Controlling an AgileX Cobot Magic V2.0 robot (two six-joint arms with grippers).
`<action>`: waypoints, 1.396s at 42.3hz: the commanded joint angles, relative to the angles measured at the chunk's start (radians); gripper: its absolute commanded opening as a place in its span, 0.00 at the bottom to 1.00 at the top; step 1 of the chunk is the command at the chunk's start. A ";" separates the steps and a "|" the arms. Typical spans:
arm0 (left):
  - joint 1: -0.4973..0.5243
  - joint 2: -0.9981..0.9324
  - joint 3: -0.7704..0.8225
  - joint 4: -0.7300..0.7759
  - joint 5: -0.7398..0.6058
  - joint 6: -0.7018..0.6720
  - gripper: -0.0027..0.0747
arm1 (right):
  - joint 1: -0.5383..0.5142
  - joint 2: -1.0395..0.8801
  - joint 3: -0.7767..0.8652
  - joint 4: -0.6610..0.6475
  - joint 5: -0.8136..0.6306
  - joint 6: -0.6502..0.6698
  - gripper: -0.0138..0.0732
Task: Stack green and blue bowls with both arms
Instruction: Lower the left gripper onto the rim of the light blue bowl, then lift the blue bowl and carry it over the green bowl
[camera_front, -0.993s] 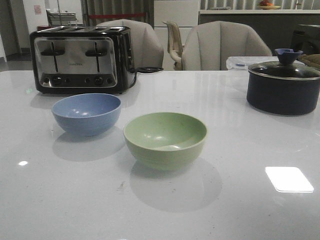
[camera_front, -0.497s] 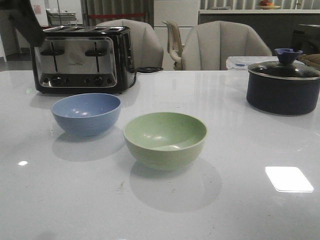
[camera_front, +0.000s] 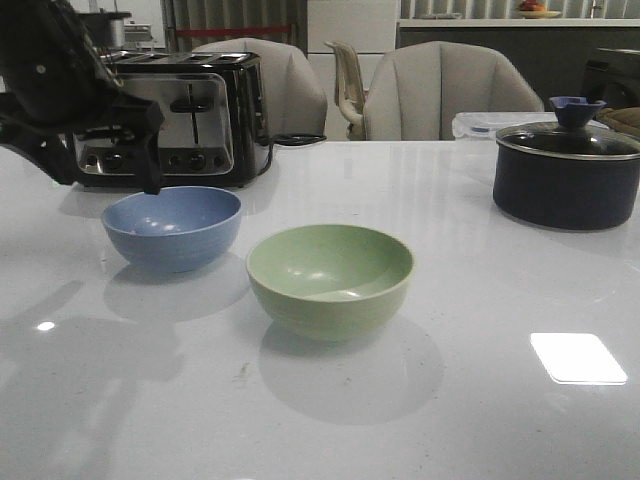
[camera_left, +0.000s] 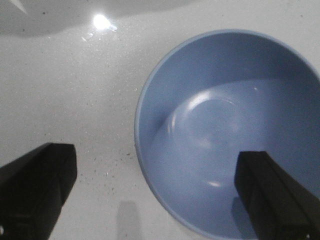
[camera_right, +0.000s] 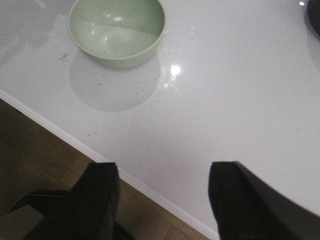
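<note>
Our left hand (camera_left: 150, 195) hovers released, fingers straddling the blue bowl (camera_front: 172, 226) rim for a pinch; beside that bowl sits the green bowl (camera_front: 330, 277). Our right hand (camera_right: 162, 200) waits released.

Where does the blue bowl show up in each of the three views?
Front view: blue bowl at left, in front of the toaster, under the left pincer.
Left wrist view: it fills the right side, one finger over its inside.
Right wrist view: not in it.
Shared landmark: the white table.
</note>
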 joint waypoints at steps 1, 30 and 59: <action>0.003 -0.001 -0.055 -0.010 -0.071 0.002 0.91 | -0.001 -0.005 -0.028 -0.002 -0.060 -0.009 0.74; 0.003 0.059 -0.069 -0.014 -0.083 0.002 0.17 | -0.001 -0.005 -0.028 -0.002 -0.060 -0.009 0.74; -0.114 -0.092 -0.312 -0.080 0.243 0.062 0.16 | -0.001 -0.005 -0.028 -0.002 -0.060 -0.009 0.74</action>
